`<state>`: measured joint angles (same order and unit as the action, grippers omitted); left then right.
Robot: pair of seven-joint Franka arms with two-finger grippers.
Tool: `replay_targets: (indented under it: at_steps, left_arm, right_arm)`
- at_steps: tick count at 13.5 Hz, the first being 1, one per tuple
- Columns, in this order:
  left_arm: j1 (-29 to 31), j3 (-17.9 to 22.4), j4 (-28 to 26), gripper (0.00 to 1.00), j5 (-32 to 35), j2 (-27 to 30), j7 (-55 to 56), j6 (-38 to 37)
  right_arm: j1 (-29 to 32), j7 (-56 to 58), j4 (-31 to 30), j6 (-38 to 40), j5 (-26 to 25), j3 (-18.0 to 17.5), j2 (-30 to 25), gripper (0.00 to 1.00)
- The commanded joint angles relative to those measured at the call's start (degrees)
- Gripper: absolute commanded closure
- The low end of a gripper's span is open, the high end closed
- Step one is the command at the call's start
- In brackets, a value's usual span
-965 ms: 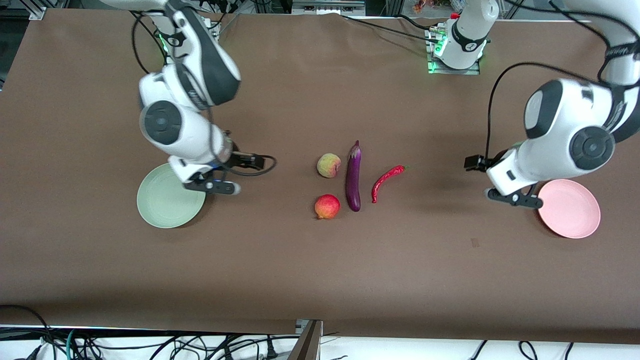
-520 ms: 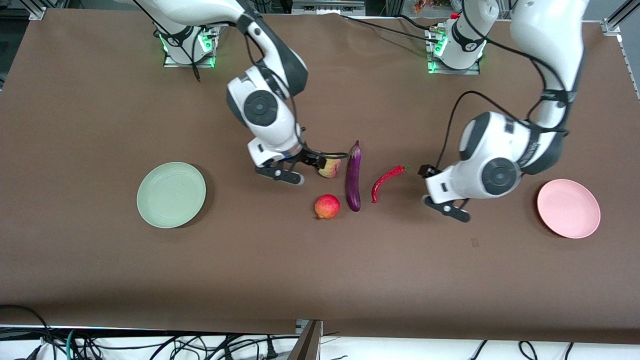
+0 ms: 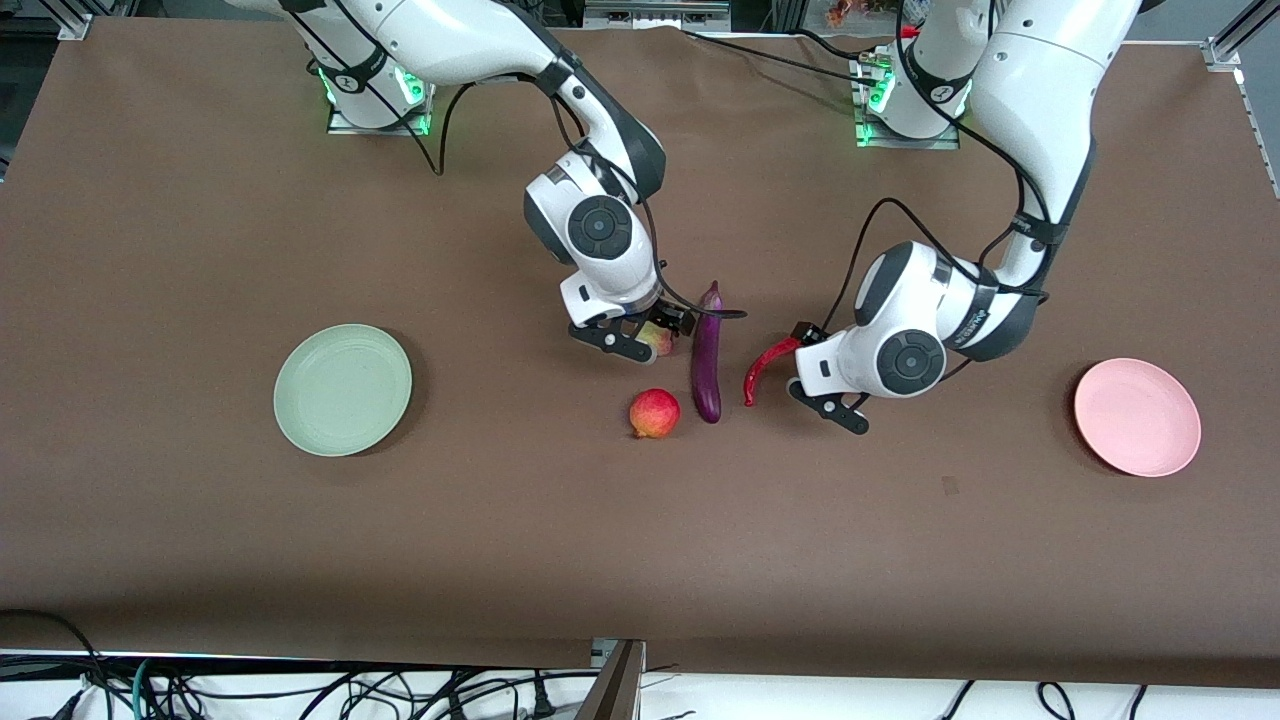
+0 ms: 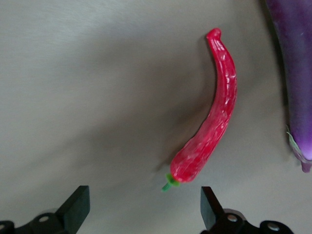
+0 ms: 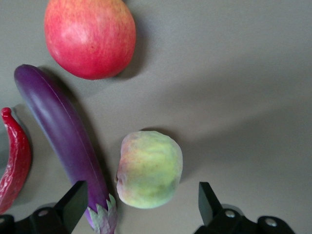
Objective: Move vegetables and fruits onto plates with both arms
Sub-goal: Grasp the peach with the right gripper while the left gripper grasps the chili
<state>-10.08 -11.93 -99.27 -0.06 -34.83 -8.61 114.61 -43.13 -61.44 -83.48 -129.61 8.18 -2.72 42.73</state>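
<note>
The pale yellow-pink peach (image 5: 148, 169) lies beside the stem cap of the purple eggplant (image 3: 707, 355). My right gripper (image 3: 630, 345) hangs open over the peach, one finger on each side and not touching it (image 5: 141, 201). The red fruit (image 3: 655, 413) sits nearer the front camera than the peach. The red chili (image 3: 765, 368) lies beside the eggplant toward the left arm's end. My left gripper (image 3: 830, 405) is open and empty just off the chili's green stem end (image 4: 144, 207). The chili (image 4: 209, 117) lies mostly outside its fingers.
The pale green plate (image 3: 343, 390) lies toward the right arm's end of the brown table, the pink plate (image 3: 1137, 417) toward the left arm's end. Both are bare. Black cables hang from each wrist.
Both arms have swung from beside their plates to the table's middle. The right gripper has come over the peach, the left gripper to the chili. No fruit or vegetable has moved.
</note>
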Motion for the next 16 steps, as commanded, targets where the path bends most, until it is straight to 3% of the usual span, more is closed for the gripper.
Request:
replay_targets:
  at_steps: [1, 8, 12, 13, 16]
  left_arm:
    - [-0.1, 0.2, -4.0, 0.00, -1.4, 0.4, -1.8, 5.0]
    - [-2.7, 0.0, -4.0, 0.00, -0.6, 0.1, -2.3, 5.4]
    - [-4.2, 0.0, -4.2, 0.00, -0.6, -1.8, -9.0, 10.1]
    - [-4.4, 0.1, -4.3, 0.00, -0.6, -2.3, -9.1, 10.5]
    - [-4.3, 0.0, -4.4, 0.34, -0.6, -2.9, -11.9, 10.5]
  right_arm:
    - [-1.3, -1.2, 1.7, -0.2, -2.3, 0.8, 2.0, 0.00]
    - [-1.6, -1.1, 1.7, -2.9, -3.3, 0.8, 4.8, 0.00]
    - [-2.0, -1.3, 1.7, -4.9, -3.3, 0.8, 5.6, 0.01]
    - [-2.0, -1.1, 1.7, -4.9, -3.3, 0.8, 5.5, 0.09]
    - [-1.5, -1.0, 1.5, -4.1, -3.2, 0.9, 4.1, 0.58]
